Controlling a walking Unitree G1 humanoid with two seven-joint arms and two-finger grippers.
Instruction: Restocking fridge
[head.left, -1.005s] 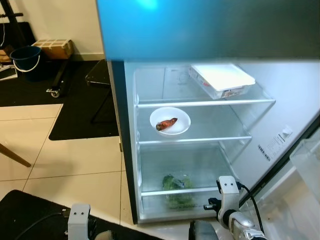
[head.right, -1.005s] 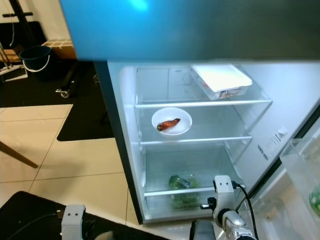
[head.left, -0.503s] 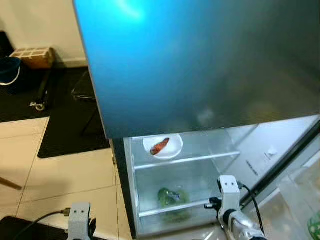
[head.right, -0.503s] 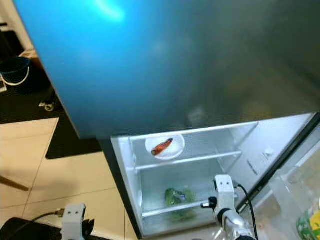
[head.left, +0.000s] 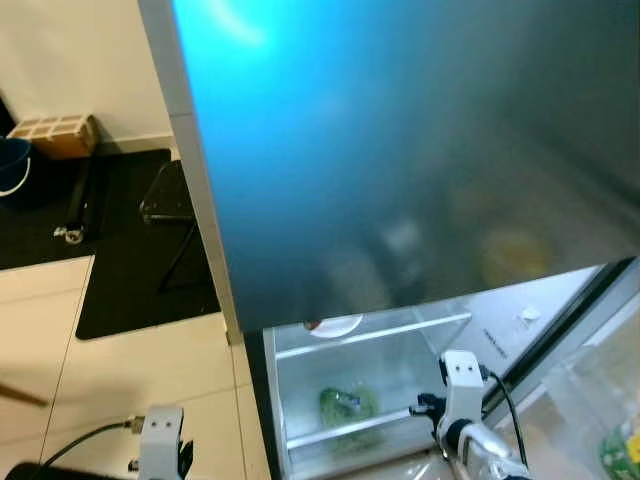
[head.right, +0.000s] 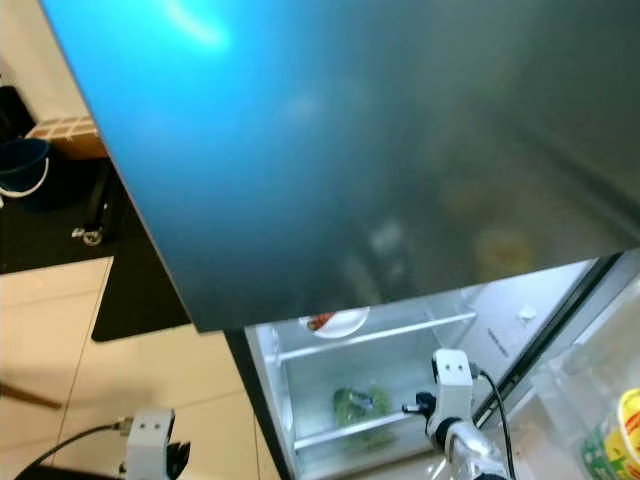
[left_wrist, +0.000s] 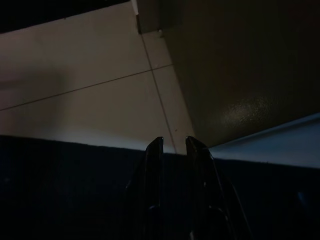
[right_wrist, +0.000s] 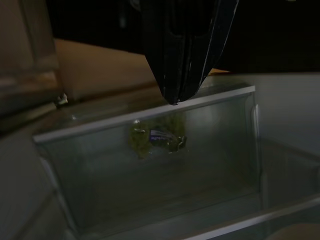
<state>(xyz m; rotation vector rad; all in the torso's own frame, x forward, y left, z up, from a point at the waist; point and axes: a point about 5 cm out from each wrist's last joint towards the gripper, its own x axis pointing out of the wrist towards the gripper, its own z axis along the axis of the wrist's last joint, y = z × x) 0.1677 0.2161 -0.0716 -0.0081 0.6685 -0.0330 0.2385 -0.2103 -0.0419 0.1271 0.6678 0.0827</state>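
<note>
The fridge's grey-blue upper door (head.left: 400, 150) looms close and hides the top shelves. Below it the open compartment shows a white plate (head.left: 336, 325) with an orange-red vegetable (head.right: 320, 321) on a glass shelf. A bag of green vegetables (head.left: 347, 404) lies in the clear bottom drawer (right_wrist: 150, 165). My right arm (head.left: 458, 400) hangs low before the drawer's right side; its gripper (right_wrist: 175, 97) is shut and empty, pointing at the green bag (right_wrist: 157, 137). My left arm (head.left: 160, 440) hangs idle at the lower left, its gripper (left_wrist: 173, 142) partly open over the floor tiles.
The open fridge door at the right holds a clear bin (head.left: 590, 390) with a yellow-lidded green tub (head.right: 612, 440). To the left lie pale floor tiles (head.left: 110, 370), a black mat (head.left: 140, 270), a dark stool (head.left: 170, 205), a blue bucket (head.left: 10, 170) and a wooden crate (head.left: 55, 135).
The camera has shifted, so the upper door now covers the top shelf, the white tray and most of the plate. Both arms hang higher than before.
</note>
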